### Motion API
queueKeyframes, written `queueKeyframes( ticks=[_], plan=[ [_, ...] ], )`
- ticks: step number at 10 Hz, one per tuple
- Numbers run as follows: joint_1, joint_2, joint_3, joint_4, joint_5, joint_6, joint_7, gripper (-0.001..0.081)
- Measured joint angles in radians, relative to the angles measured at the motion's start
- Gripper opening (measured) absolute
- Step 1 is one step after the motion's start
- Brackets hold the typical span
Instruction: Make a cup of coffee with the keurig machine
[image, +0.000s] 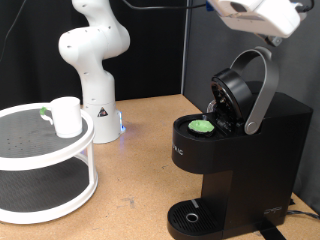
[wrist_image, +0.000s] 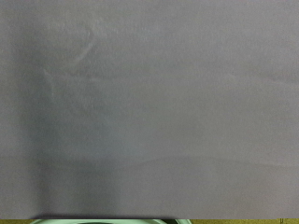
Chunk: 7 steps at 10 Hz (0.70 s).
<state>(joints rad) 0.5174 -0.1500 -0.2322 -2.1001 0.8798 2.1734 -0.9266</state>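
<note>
1. At the exterior view's top right corner, you see only the white body of the gripper (image: 262, 14), high above the keurig machine (image: 240, 160). The fingers are cut off by the picture edge; you cannot tell whether they are spread or pressed together. Nothing shows held.
2. Wrist view: almost all flat grey, nothing nameable; only a thin pale-green sliver along one edge. No fingers visible there.
3. Directly below the gripper, the machine's lid (image: 250, 88) stands raised, arched grey handle tilted up and back. A green-topped pod (image: 203, 127) sits in the open brew chamber. Judged: pod loading done, lid not yet closed.
4. The round drip base (image: 190, 217) carries nothing. The cup (image: 67, 116) stands upright on the top tier of the white two-tier round shelf (image: 40, 160), at the exterior view's left, well apart from the machine. Judged: cup not yet placed, brewing not started.
5. Open room: bare table (image: 140, 170) lies between shelf and machine. Edges to mind: the raised handle, the shelf rim beside the cup, the arm's base (image: 97, 100) behind the shelf.
</note>
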Motion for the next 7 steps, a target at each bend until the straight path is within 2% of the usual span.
queueKeyframes(
  ticks=[5,7],
  plan=[
    [-0.012,-0.003,-0.009,-0.013,-0.012,-0.011,-0.007,0.0001],
    [-0.019,-0.012,-0.022,-0.013,-0.030,-0.041,-0.007,0.0001]
  ],
)
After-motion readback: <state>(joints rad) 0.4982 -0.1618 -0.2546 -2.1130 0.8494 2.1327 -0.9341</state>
